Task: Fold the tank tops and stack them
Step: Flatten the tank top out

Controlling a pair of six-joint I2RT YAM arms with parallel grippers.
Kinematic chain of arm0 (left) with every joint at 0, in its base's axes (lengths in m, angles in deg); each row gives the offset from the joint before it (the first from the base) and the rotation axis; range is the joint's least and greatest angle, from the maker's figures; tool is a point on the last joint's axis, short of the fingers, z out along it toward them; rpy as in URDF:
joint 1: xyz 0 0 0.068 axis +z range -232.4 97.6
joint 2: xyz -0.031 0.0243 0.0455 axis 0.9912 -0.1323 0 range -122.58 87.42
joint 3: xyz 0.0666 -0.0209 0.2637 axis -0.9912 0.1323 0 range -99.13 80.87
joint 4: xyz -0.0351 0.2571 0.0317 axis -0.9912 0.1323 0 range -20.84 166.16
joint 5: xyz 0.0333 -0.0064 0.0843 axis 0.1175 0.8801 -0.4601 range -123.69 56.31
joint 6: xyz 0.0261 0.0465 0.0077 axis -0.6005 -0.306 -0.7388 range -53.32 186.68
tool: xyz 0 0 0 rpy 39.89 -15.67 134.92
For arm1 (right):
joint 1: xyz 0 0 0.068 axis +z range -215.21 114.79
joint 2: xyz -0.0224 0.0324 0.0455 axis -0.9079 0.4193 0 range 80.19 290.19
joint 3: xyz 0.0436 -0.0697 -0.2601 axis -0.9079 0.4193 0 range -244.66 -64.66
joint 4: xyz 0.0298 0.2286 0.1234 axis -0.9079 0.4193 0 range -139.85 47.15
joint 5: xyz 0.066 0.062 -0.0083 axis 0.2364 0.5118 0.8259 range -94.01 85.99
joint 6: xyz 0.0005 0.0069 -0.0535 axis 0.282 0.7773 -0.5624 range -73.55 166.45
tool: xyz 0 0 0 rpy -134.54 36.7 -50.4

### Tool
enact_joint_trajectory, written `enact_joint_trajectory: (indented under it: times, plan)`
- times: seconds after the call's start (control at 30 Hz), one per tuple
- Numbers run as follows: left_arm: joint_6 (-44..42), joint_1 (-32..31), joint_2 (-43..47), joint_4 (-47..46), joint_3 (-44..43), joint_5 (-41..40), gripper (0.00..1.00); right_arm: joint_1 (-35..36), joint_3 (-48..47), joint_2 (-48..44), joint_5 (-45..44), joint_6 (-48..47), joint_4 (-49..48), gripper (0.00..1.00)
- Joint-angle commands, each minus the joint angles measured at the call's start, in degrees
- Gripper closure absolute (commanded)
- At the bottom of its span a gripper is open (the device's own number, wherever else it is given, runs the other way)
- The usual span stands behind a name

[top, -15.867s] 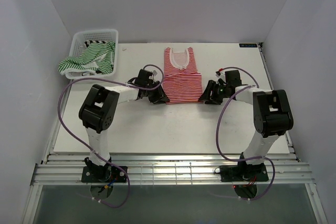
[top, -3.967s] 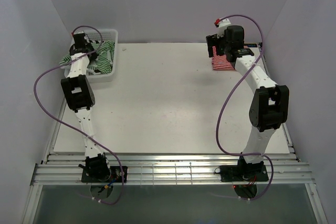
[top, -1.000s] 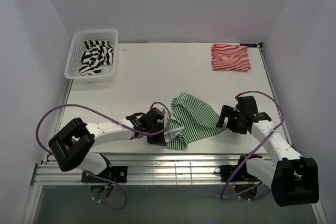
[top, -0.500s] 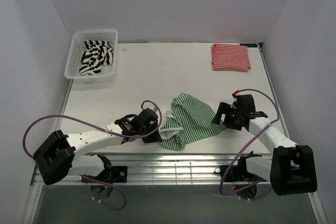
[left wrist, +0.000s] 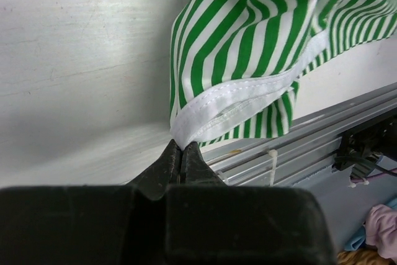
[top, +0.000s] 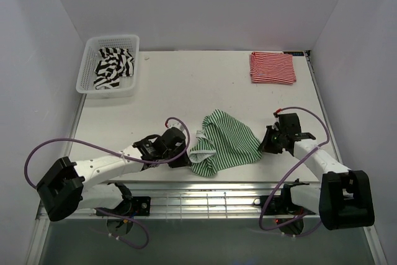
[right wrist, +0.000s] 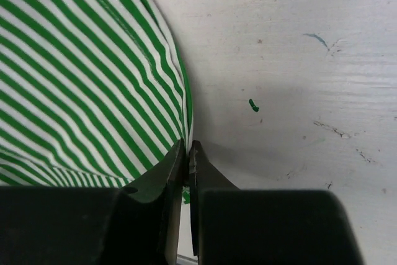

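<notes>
- The green-and-white striped tank top (top: 224, 142) lies crumpled, not flat, on the near part of the white table (top: 186, 91), between the two arms and close to the front edge.
- The left gripper (left wrist: 182, 153) sits low at the top's left side. Its jaws are pressed together, pinching the white-bound hem at a corner of the cloth.
- In the left wrist view, the striped fabric rises and folds away from that pinched corner. Part of it lies close to the metal rails (left wrist: 298, 144) at the table's front.
- The right gripper (right wrist: 187, 150) is at the top's right edge, low over the table. Its jaws are drawn tight together on the rim of the green stripes, with a sliver of fabric showing between the fingers.
- From the overhead camera, the top narrows toward the right gripper and bunches into a rolled lump just beside the left gripper.
- The red-and-white striped tank top (top: 272, 67) lies folded into a neat rectangle at the far right corner of the table, well apart from both arms.
- The black-and-white striped tank top (top: 113, 68) lies rumpled inside the white mesh basket (top: 105, 90), which stands at the far left corner of the table.
- Both arms reach in low from the near edge, their elbows out to either side.
</notes>
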Motion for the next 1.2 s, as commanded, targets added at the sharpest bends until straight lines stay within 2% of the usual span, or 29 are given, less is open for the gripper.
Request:
enact_joint_trajectory:
  times: [0.0,0.13,0.17,0.3,0.43,0.53,0.63,0.8,0.9,0.97,1.0,1.03,1.1,1.17]
  plan:
    - [-0.65,-0.18,4.64,-0.90,-5.43,-3.87,1.00,-0.01,-6.11,-5.00,1.44,-1.99,3.24,0.92]
    - [-5.47,0.08,7.55,-0.29,-15.79,-9.40,1.00,-0.01,-18.76,-9.94,2.68,-3.22,9.38,0.92]
    - [-6.44,0.43,7.82,0.84,-18.51,-10.89,1.00,-0.01,-24.71,-10.64,2.51,-3.13,10.27,0.92]
    - [-11.27,1.31,6.77,5.85,-36.50,-19.24,1.00,-0.01,-40.09,-12.31,0.14,-2.70,14.41,0.92]
    - [-12.87,2.72,5.01,10.42,-48.75,-28.11,1.00,-0.10,-51.64,-12.76,-3.11,-2.08,14.93,0.92]
    - [-13.22,3.16,4.57,13.07,-54.64,-32.59,1.00,-0.10,-57.19,-12.67,-4.87,-2.25,15.11,0.92]
    - [-12.34,3.33,5.53,15.79,-56.86,-38.22,1.00,-0.10,-59.65,-12.06,-5.40,-2.95,15.11,0.92]
    - [-11.38,3.42,6.59,15.88,-55.20,-44.56,1.00,-0.10,-60.54,-9.34,-4.79,-3.75,14.94,0.92]
    - [-10.76,6.75,2.92,15.09,-53.96,-41.60,1.00,-0.10,-59.75,-6.27,-4.18,-4.27,13.97,0.92]
    - [-9.54,17.09,-0.34,14.74,-53.53,-32.23,1.00,-0.10,-58.70,-4.42,-3.56,-4.54,11.87,0.92]
    - [-9.53,21.31,-4.10,14.05,-53.00,-21.04,1.00,-0.10,-58.43,-2.41,-2.69,-4.80,10.90,0.92]
    - [-9.70,27.18,-6.31,12.99,-52.73,-16.58,1.00,-0.10,-58.34,-1.25,-2.51,-5.06,9.76,0.92]
    - [-11.27,29.78,-10.79,10.62,-55.00,-10.76,1.00,-0.54,-60.08,3.90,-1.28,-6.37,7.21,0.92]
    - [-13.12,32.51,-17.56,7.64,-58.34,-8.46,1.00,-1.07,-63.24,8.75,-0.31,-7.08,6.41,0.92]
